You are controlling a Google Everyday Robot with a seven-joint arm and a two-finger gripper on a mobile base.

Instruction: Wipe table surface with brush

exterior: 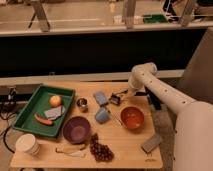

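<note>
Dark brush [115,99] moves over tan table surface [125,146], apparently at the gripper [121,94].

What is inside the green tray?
A round orange fruit, a grey pad and a long red thing lie in the green tray. Whatever is under the pad is hidden. The gripper is far off, with the brush.
</note>
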